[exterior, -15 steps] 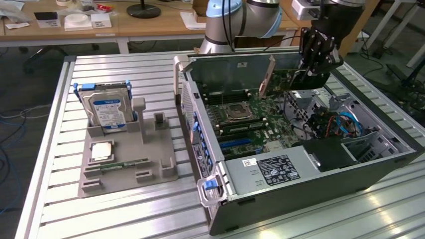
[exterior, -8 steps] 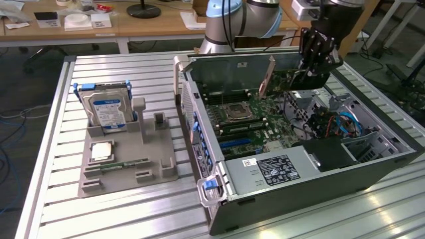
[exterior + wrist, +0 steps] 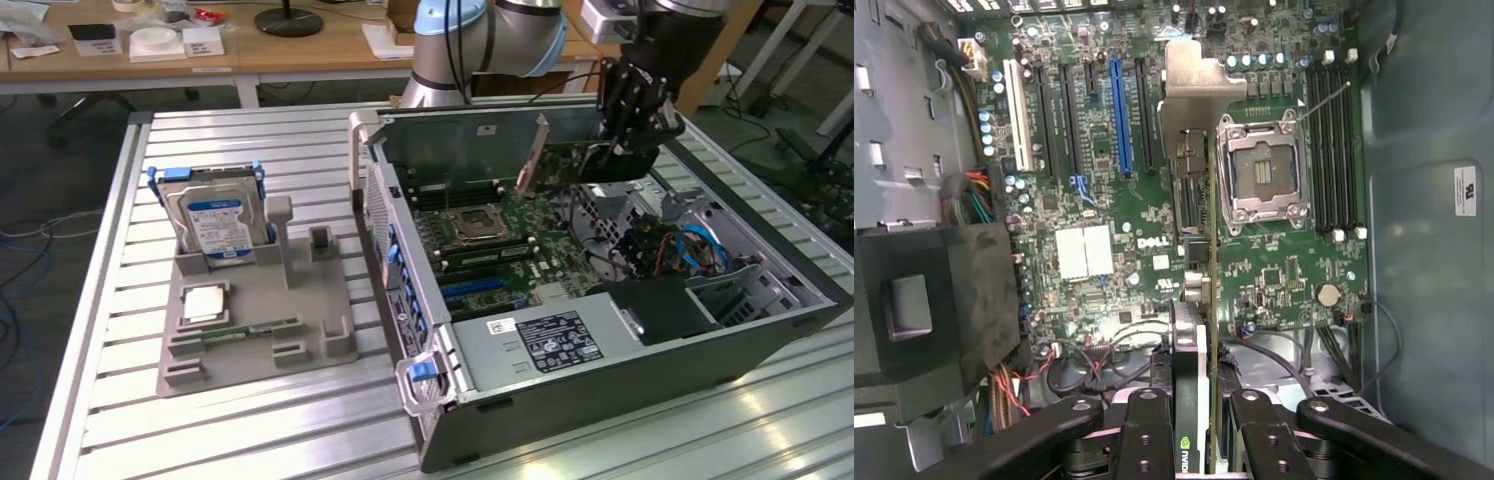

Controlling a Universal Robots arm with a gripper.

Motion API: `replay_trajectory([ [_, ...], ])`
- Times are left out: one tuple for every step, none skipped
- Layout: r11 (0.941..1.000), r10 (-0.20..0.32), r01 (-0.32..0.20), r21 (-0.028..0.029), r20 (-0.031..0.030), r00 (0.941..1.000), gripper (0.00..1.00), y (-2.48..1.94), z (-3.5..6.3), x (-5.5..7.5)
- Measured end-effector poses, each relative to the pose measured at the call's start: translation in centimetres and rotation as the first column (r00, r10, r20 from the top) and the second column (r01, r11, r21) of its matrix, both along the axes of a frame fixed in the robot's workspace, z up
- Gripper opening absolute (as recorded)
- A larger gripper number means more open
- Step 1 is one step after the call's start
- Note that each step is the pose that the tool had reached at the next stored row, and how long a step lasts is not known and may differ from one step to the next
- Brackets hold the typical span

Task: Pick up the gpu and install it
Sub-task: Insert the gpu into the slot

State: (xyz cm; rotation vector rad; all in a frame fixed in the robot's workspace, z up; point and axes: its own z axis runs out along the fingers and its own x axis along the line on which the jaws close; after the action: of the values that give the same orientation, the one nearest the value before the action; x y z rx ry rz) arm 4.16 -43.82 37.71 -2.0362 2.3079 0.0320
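Gpu (image 3: pixel 1192 350) gripped edge-on over the motherboard (image 3: pixel 1084 200) inside the case (image 3: pixel 641 370).
End effector (image 3: pixel 625 140) part-closed, clamping the gpu, about two o'clock from the CPU socket (image 3: pixel 474 225) in the exterior view; advisable: keep card upright, parallel to the blue slot (image 3: pixel 1119 115).

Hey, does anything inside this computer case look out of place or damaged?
Nothing looks damaged. The gpu hangs edge-on in the gripper above the motherboard, not in a slot.

The gpu (image 3: pixel 1192 390) runs off the wrist view's edge.
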Motion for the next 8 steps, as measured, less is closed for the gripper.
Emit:
replay_trajectory([
  [1.0000, 0.000, 0.000, -0.0001, -0.0001, 1.0000, 0.27, 0.00, 0.00, -0.01],
  [1.0000, 0.000, 0.000, -0.0001, -0.0001, 1.0000, 0.27, 0.00, 0.00, -0.01],
  [1.0000, 0.000, 0.000, 0.0000, -0.0001, 1.0000, 0.27, 0.00, 0.00, -0.01],
  [1.0000, 0.000, 0.000, 0.0000, 0.0000, 1.0000, 0.27, 0.01, 0.00, -0.01],
  [1.0000, 0.000, 0.000, 0.0000, -0.0001, 1.0000, 0.27, 0.01, 0.00, -0.01],
  [1.0000, 0.000, 0.000, 0.0000, -0.0001, 1.0000, 0.27, 0.01, 0.00, -0.01],
  [1.0000, 0.000, 0.000, 0.0000, -0.0007, 1.0000, 0.27, 0.01, 0.00, 0.01],
  [1.0000, 0.000, 0.000, 0.0000, -0.0013, 1.0000, 0.27, 0.01, 0.00, 0.03],
])
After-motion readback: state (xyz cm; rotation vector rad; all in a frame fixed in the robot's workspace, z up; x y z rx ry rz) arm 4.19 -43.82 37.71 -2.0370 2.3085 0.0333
